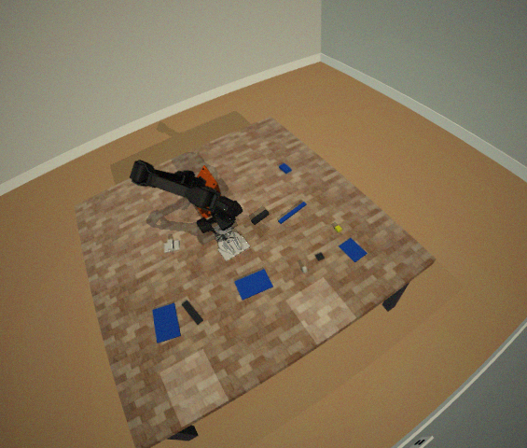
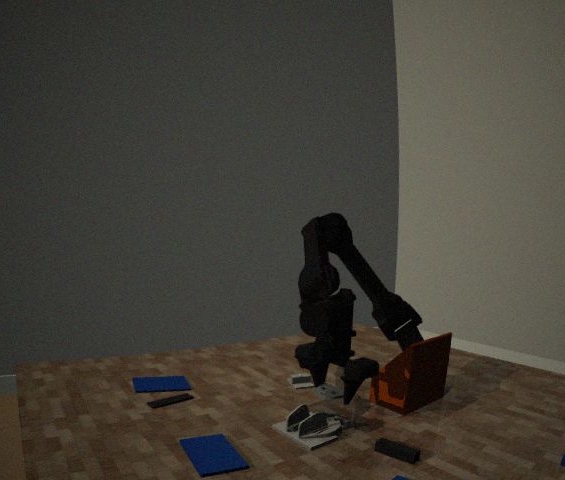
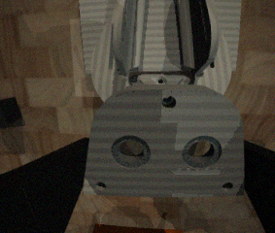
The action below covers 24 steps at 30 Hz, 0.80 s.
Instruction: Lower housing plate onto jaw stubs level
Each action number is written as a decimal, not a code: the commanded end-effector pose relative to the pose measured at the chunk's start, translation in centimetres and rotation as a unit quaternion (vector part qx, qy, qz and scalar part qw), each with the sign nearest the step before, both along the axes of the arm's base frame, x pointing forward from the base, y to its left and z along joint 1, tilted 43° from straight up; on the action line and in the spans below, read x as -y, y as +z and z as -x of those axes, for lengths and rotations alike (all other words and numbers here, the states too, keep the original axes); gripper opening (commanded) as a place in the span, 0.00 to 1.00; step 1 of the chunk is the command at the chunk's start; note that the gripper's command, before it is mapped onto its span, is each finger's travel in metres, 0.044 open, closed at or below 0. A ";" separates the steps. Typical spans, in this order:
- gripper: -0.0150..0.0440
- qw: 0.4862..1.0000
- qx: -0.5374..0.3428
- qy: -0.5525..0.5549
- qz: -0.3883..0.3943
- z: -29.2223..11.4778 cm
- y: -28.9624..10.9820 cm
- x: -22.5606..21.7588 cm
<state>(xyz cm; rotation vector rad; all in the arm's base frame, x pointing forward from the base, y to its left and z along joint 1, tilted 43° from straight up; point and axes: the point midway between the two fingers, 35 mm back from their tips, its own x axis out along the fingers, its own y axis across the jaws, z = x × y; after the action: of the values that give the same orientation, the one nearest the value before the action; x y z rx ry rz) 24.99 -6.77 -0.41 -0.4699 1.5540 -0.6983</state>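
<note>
The grey housing plate (image 2: 329,392) (image 3: 166,123), with two round holes, is held roughly level between my black fingers. My gripper (image 2: 332,394) (image 3: 161,146) is shut on its two side edges. The jaw assembly (image 1: 233,245) (image 2: 316,426) lies on the table on a pale base (image 1: 227,256) (image 2: 291,432). Its two upright jaws show at the top of the wrist view, left jaw (image 3: 127,39) and right jaw (image 3: 201,39). The plate hangs above the table on the robot's side of the jaws, its front edge overlapping the assembly's rear in the wrist view. The stubs are hidden or too dark to tell.
An orange stand (image 1: 209,179) (image 2: 419,374) is behind the gripper. A black bar (image 1: 259,216) (image 2: 397,450) (image 3: 1,114) lies beside the assembly. Small white pieces (image 1: 172,245) (image 2: 301,381) lie on its other side. A blue panel (image 1: 254,284) (image 2: 213,454) lies farther out.
</note>
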 end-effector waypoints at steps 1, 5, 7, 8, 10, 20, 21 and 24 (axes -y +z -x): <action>0.85 1.000 -0.006 0.002 0.003 0.2 -0.6 0.5; 0.85 1.000 -0.006 0.002 0.003 0.3 -1.1 1.0; 0.85 1.000 -0.006 0.002 0.003 0.3 -1.4 1.2; 0.85 1.000 -0.006 0.002 0.003 0.4 -1.5 1.3; 0.85 1.000 -0.006 0.002 0.003 0.4 -1.7 1.5; 0.85 1.000 -0.006 0.001 0.005 0.8 -2.9 2.7; 0.85 1.000 -0.006 0.001 0.005 0.8 -3.0 2.8; 0.85 1.000 -0.006 0.001 0.005 0.9 -3.1 3.0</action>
<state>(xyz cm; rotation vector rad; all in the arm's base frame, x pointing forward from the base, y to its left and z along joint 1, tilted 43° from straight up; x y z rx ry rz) 24.38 -9.47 -3.17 -0.4721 1.5536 -0.7033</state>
